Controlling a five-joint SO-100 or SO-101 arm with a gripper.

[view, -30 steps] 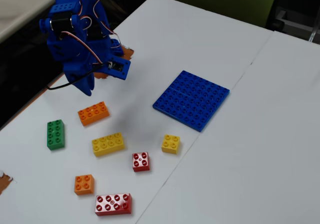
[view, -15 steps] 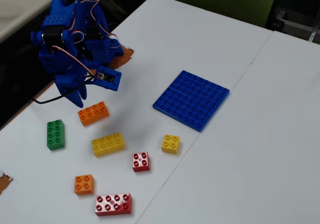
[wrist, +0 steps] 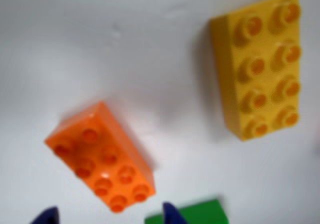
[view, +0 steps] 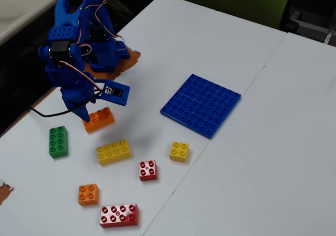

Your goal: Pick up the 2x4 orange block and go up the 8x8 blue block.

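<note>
At the left of the fixed view, the blue end effector (view: pixel 85 115) points down at the surface (view: pixel 189 41), its tip at the left end of the 2x4 orange block (view: pixel 100 119). In the wrist view, 2 blue fingertips (wrist: pixel 170 215) enter from the bottom edge, spread apart and gripping nothing. The 2x4 orange block (wrist: pixel 101 155) lies flat just above the gap between them, turned diagonally, its lower end nearest the tips; contact cannot be determined. A green brick (wrist: pixel 197 214) shows just beside the right fingertip, and the yellow 2x4 brick (wrist: pixel 261 65) lies apart at upper right. In the fixed view, the green brick (view: pixel 58 141) sits to the lower left of the orange block and the yellow 2x4 brick (view: pixel 113 151) below it. The 8x8 blue block (view: pixel 201 105) lies flat well to the right, apart from every brick, with nothing on it.
</note>
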